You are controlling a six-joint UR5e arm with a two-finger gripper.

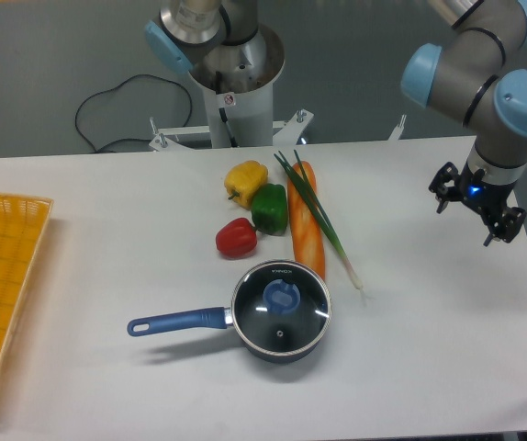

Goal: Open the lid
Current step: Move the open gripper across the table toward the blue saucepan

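Surface: a white table (447,349) fills most of the frame, with a grey wall behind it along the top.
Arm base: a pale column (241,87) stands at the top centre, at the table's far edge; a black cable (107,110) loops to its left.
Gripper: the gripper (477,207) hangs in the right part of the frame, above the table's right side, well apart from the pan. Its dark fingers are spread and hold nothing (a small blue light shows on the wrist).
Lid: the lid (281,306) sits closed on the saucepan, in the lower centre of the frame; its blue knob (280,295) is at the centre, with the small steam hole just below it in the picture.
Saucepan: the dark blue saucepan (282,354) rests on the table, its long blue handle (176,322) pointing toward the left.
Vegetables: a red pepper (236,237), green pepper (269,209) and yellow pepper (246,182) cluster just above the pan; a baguette (306,220) lies beside them, a green onion (323,220) lying across it.
Tray: an orange basket (2,276) occupies the left edge.
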